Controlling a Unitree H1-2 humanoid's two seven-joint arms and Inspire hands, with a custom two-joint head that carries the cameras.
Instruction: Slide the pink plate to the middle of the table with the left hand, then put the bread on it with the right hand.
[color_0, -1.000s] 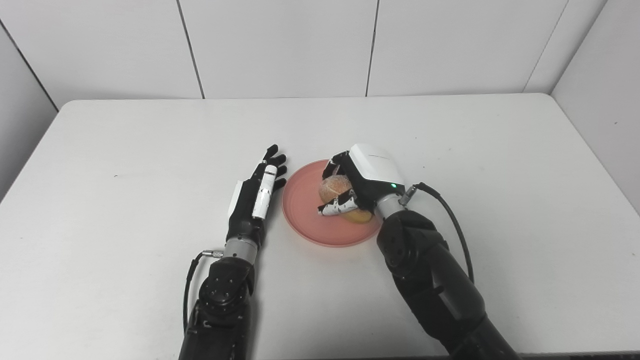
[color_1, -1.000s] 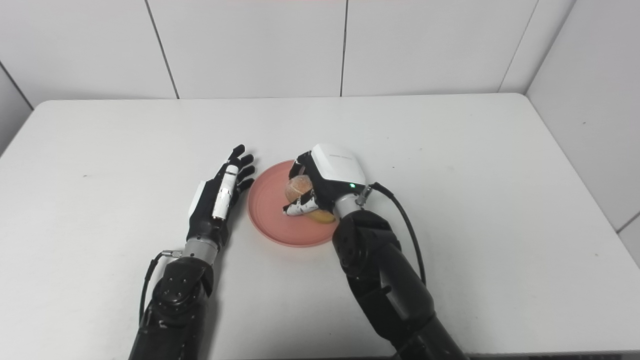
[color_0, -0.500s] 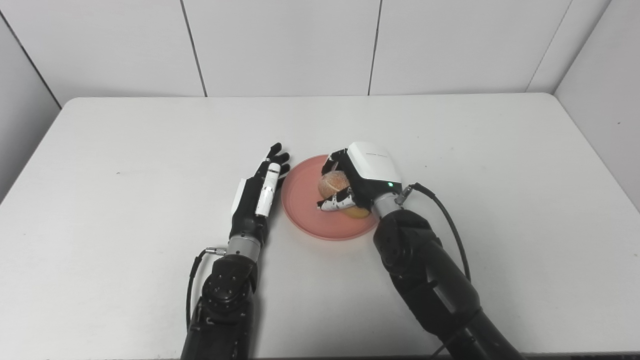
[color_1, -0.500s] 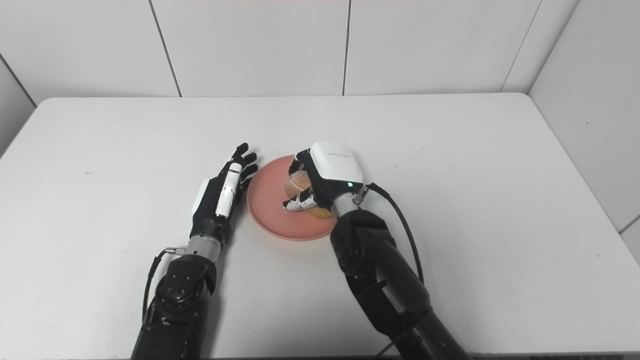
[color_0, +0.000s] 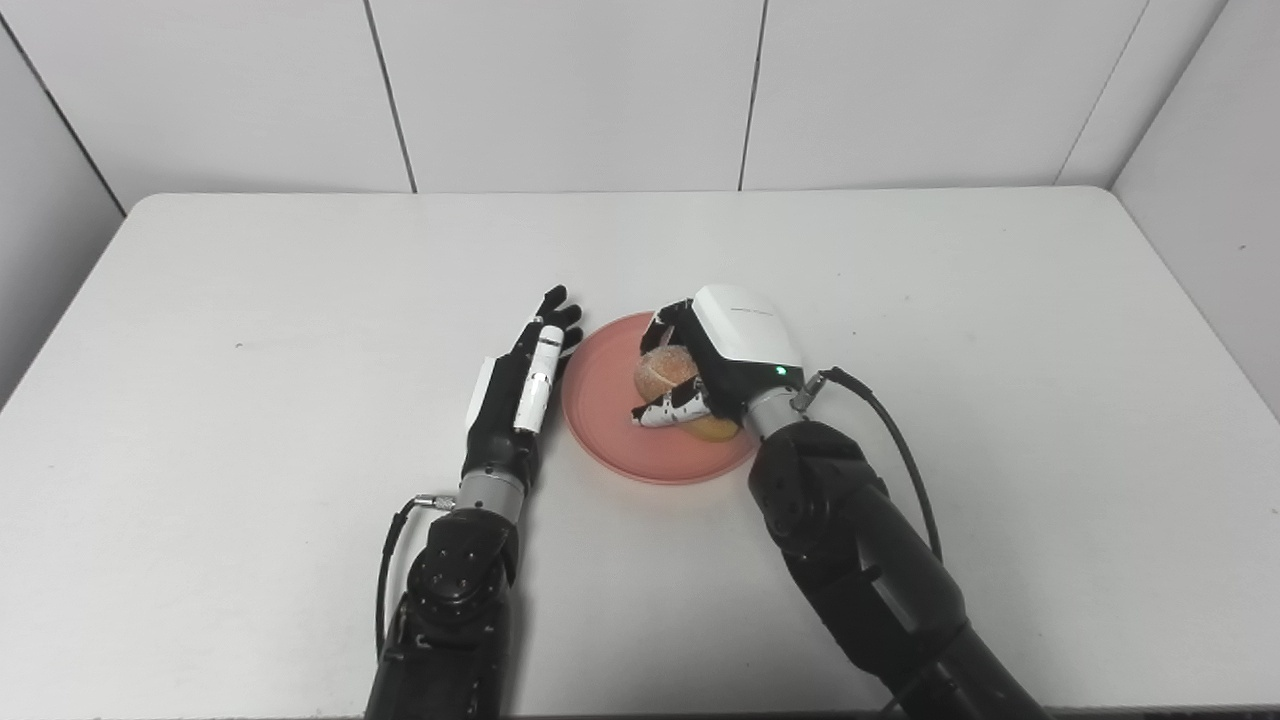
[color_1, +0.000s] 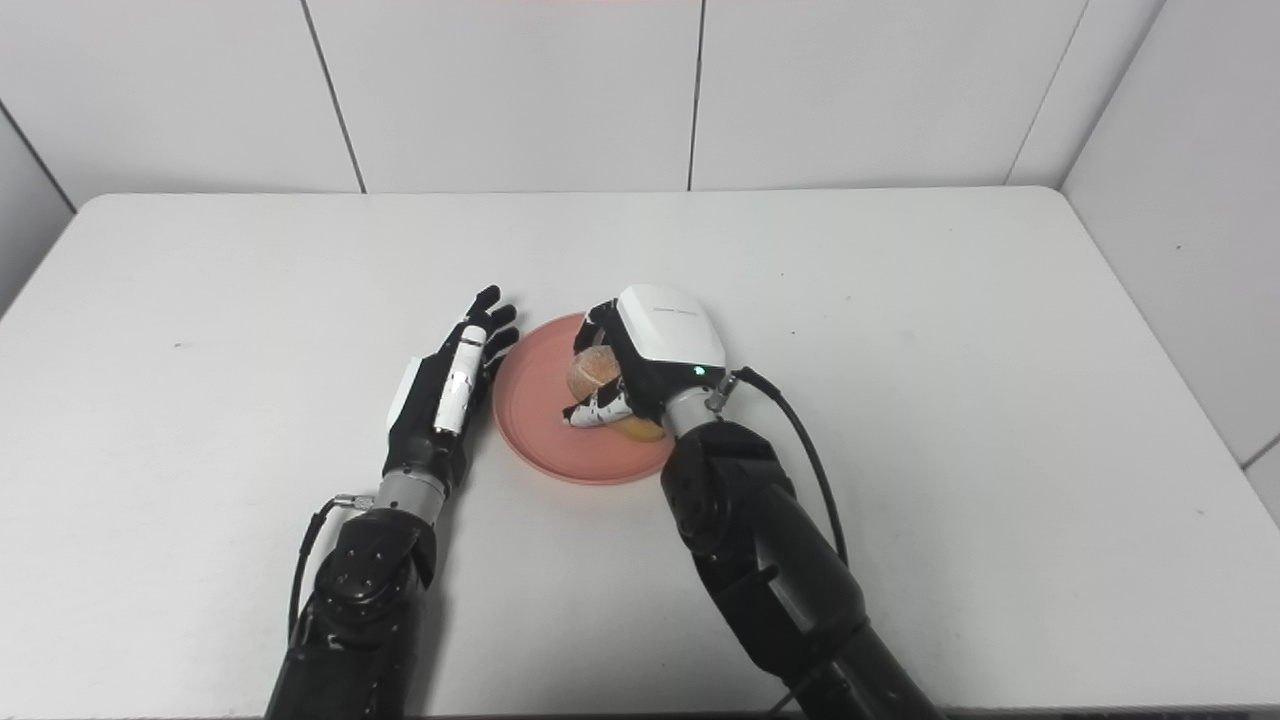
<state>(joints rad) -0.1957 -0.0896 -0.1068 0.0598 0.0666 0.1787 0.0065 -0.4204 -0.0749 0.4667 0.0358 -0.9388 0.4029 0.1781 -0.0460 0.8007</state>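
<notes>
The pink plate (color_0: 610, 420) lies near the middle of the white table (color_0: 300, 300). Over its right half my right hand (color_0: 725, 355) is shut on the round golden bread (color_0: 664, 372), which sits low over the plate; whether the bread touches the plate I cannot tell. My left hand (color_0: 520, 390) lies flat and open on the table, fingers stretched, right against the plate's left rim. In the right eye view the same plate (color_1: 540, 410), bread (color_1: 590, 372), left hand (color_1: 445, 385) and right hand (color_1: 660, 345) appear.
White wall panels stand behind the table's far edge, and a wall runs close along its right side. Both forearms come in from the bottom edge, with a black cable (color_0: 900, 440) looping at the right wrist.
The whole picture has shifted slightly, so the camera moved. The right hand still holds the bread over the plate and the left hand stays flat beside the rim.
</notes>
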